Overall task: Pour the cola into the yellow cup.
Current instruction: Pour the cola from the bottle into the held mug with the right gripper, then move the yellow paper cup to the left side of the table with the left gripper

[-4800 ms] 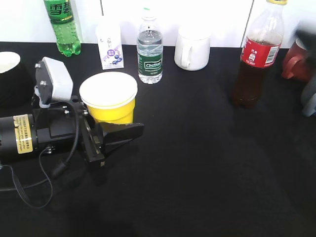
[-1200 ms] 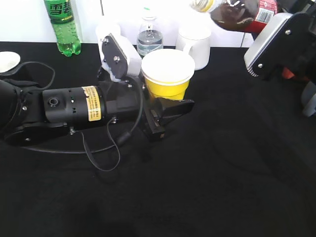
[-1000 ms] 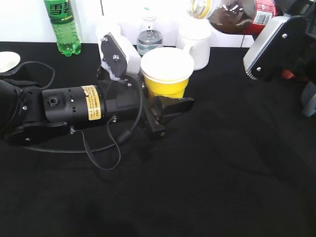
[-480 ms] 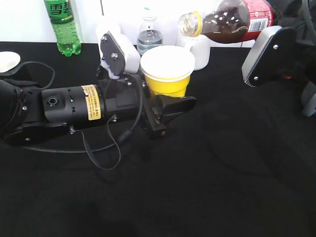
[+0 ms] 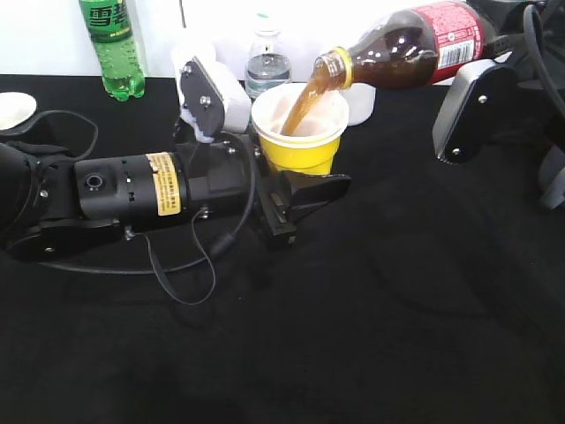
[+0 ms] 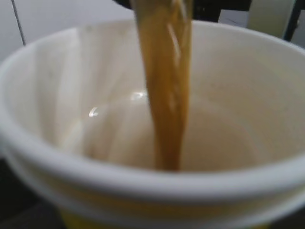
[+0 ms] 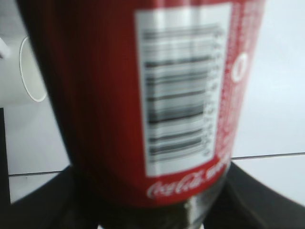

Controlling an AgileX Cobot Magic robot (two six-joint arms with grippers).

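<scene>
Right gripper clamped round cola, long axis near-horizontal, mouth just above yellow cup. Left gripper pinching cup below stream.

Bright, even light with white background glare; both wrist close-ups blurred.
</scene>
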